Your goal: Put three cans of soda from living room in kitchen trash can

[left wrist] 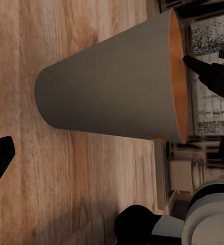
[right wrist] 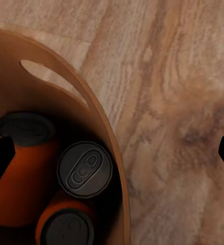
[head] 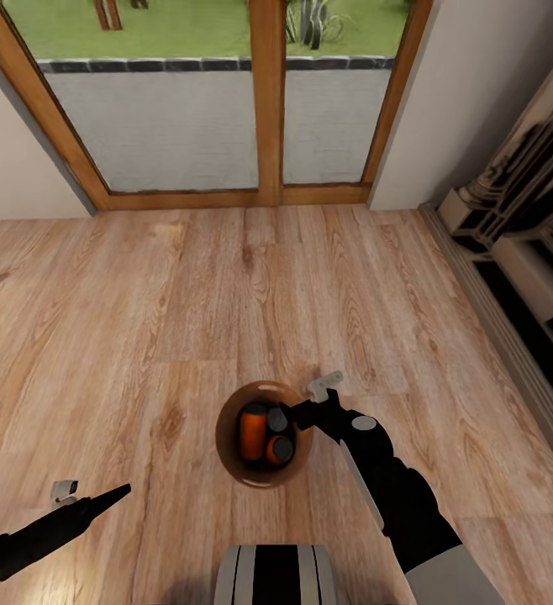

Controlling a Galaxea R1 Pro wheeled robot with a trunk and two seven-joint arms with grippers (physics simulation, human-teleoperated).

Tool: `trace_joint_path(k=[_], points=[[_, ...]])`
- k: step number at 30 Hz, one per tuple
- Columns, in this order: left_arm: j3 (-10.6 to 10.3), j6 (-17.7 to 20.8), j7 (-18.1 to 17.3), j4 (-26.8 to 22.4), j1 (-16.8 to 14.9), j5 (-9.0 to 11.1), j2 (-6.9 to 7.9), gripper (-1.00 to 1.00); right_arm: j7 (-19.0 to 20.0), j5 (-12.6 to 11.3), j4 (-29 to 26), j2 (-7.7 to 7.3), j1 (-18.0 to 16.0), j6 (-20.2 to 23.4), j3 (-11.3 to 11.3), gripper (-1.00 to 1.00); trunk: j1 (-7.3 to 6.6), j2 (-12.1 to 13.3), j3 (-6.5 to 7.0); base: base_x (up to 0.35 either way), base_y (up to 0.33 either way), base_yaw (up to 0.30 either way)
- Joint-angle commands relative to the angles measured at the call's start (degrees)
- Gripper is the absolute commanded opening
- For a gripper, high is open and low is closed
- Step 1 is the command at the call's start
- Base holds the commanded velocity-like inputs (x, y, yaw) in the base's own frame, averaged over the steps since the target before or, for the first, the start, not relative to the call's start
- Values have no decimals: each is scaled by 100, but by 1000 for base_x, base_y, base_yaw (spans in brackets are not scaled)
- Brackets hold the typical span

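The right jaws are seen spread and empty at the three o'clock rim of the tash can. Three soda cans are held inside, mostly upright. The left jaws, farther at eight o'clock, are spread too.

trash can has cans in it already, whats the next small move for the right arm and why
Probably lift the right gripper straight up and away from the trash can. Three soda cans already lie inside the bin in the right wrist view, and the gripper's fingers sit spread with nothing between them, one over the bin and one outside its rim. Raising first should avoid knocking the rim.
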Motion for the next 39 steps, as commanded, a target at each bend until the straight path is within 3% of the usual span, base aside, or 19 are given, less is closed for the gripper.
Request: trace_joint_path(k=[1,8,15,22,34,39], points=[[-1,0,0,0,0,0,0,100,0,0,0,0,0,0,0,100,-2,2,23,0,0,0],[-1,1,-1,0,0,0,0,100,0,-1,0,0,0,0,0,100,-80,130,165,0,0,0],[7,0,-9,0,0,1,0,100,0,0,0,0,0,0,0,100,-80,130,165,0,0,0],[4,0,-9,0,0,0,0,100,0,-1,0,0,0,0,0,100,-234,411,291,0,0,0],[9,0,-9,0,0,2,0,100,0,-1,0,0,0,1,0,100,-234,411,291,0,0,0],[5,4,-9,0,1,1,0,100,0,-1,0,0,0,3,0,100,-343,611,381,0,0,0]])
